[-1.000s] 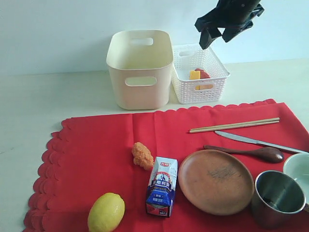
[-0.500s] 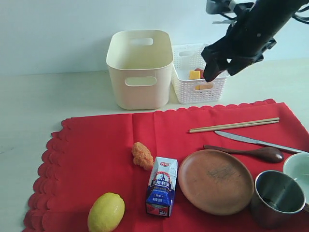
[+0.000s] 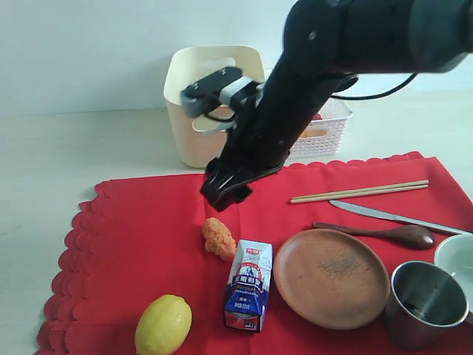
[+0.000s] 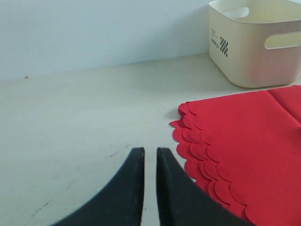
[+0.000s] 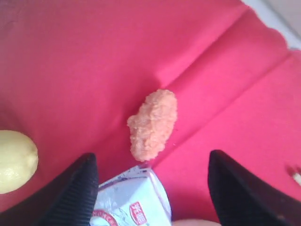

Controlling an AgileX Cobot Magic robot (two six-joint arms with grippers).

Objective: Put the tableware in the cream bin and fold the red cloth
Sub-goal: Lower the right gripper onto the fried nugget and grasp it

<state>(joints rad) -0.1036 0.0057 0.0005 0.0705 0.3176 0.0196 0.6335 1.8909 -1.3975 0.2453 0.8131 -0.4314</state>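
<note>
Red cloth point(image 3: 148, 222) lies spread flat on the bench point(image 3: 74, 148), unfolded, with all the tableware on its right half. The pale chopsticks point(image 3: 358, 191) lie nearest the cloth's far edge. The silver knife point(image 3: 392, 216) is just nearer than them and the dark wooden spoon point(image 3: 384, 234) nearer again, both running toward the right edge. The round brown plate point(image 3: 330, 275) sits toward the near edge. The steel cup point(image 3: 427, 303) stands by the near right corner, close beside the plate, and the pale bowl point(image 3: 458, 259) is cut off at the right edge. The cream bin point(image 3: 185, 140) stands on bare bench just beyond the cloth's far edge, with the white lattice basket point(image 3: 329, 129) right beside it; my arm hides much of both. My right tool point(image 3: 222, 194) hangs over the middle of the cloth with its jaws spread wide and nothing between them. Through its wrist camera I see the orange crumbed morsel point(image 5: 153, 125) lying on the cloth in the gap between the two fingers, untouched. The blue-and-white carton point(image 3: 247, 285) stands just nearer than the morsel, and the lemon point(image 3: 163, 325) rests at the near edge, left of the carton. My left tool point(image 4: 150, 150) is clenched to a thin slit and grips nothing. It sits over bare bench just off the cloth's scalloped left edge, with the bin in view at the far side.
</note>
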